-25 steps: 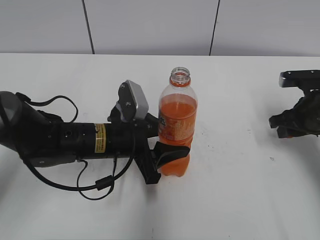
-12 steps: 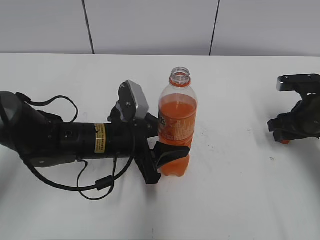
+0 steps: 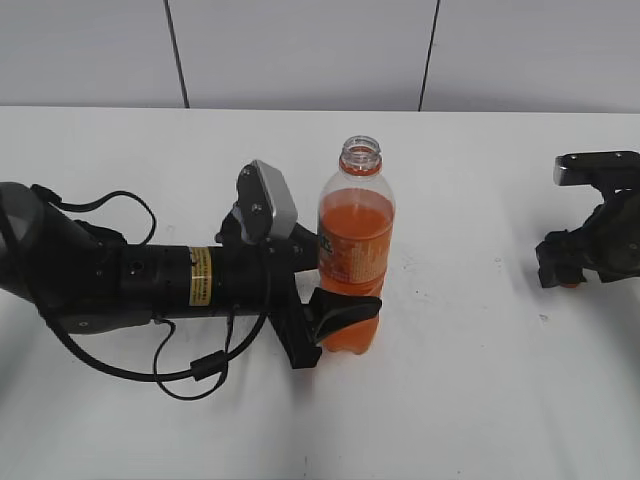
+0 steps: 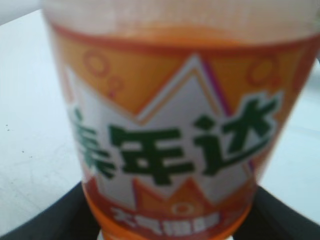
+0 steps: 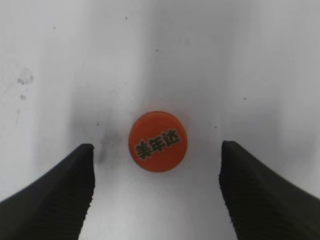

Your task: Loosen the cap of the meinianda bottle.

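Nearest you in the exterior view, your left tool lies low along the white counter, its dark jaws clasped around the ribbed lower body of the meinianda bottle. The bottle stands upright near the middle of the counter, its neck open at the top with only the orange ring below the mouth. The left wrist view adds what the exterior cannot: the label fills the frame, green characters on a white peak against orange, with dark tool edges at the bottom corners.

At three o'clock from the bottle, well apart from it, your right tool hangs just over the counter, and only a sliver of orange shows beneath it. The right wrist view settles this: the cap lies flat on the counter, printed top up, between two spread fingers that stand wide, touching nothing. Beyond the counter is a pale panelled wall.
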Controlling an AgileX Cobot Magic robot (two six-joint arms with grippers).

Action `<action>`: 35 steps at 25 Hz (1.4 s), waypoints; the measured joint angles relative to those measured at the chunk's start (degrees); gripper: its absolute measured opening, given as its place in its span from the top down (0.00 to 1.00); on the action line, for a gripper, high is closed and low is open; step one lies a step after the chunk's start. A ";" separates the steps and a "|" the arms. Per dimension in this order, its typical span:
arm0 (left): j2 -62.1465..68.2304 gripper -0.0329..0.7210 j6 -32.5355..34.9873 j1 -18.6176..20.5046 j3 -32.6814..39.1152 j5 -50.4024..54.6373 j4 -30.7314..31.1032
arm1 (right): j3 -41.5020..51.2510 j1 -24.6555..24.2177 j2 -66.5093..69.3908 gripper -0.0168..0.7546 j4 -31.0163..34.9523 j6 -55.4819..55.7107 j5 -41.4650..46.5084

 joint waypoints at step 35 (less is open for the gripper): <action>-6.31 0.17 -15.08 14.88 -0.01 2.64 34.22 | 0.00 0.00 -3.66 0.22 1.39 -0.40 1.06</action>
